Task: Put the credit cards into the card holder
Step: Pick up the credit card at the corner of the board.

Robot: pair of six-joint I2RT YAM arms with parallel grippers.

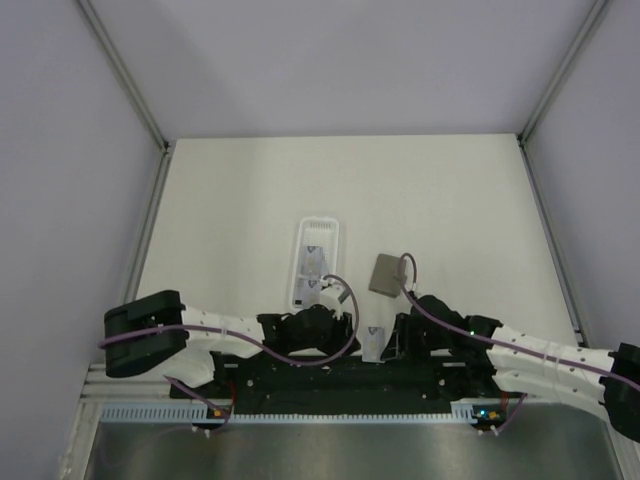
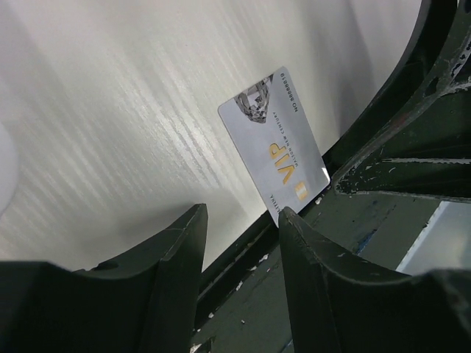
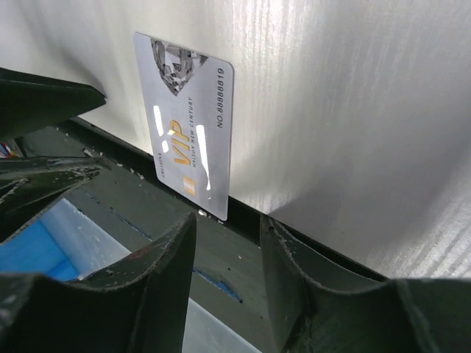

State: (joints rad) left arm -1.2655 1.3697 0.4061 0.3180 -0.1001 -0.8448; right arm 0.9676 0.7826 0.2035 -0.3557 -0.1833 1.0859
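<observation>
Your left gripper (image 2: 239, 215) and right gripper (image 3: 229, 219) both sit released, empty; credit card (image 1: 374, 343) lies between, card holder (image 1: 386, 273) at its 12 o'clock.

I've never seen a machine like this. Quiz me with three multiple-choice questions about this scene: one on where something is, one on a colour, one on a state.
1. Where does the VIP card lie?
A. In a white tray.
B. Flat on the table, at its near edge.
C. On top of a wallet.

2. What colour are the letters VIP?
A. Gold.
B. Red.
C. Green.

3. How do the right arm's jaws stand?
A. Shut on the card.
B. Clamped on a wallet.
C. Open and empty.

Answers: 1 B, both wrist views show it flat beside the dark base rail; 2 A, the print gleams gold; 3 C, nothing sits between them.
</observation>
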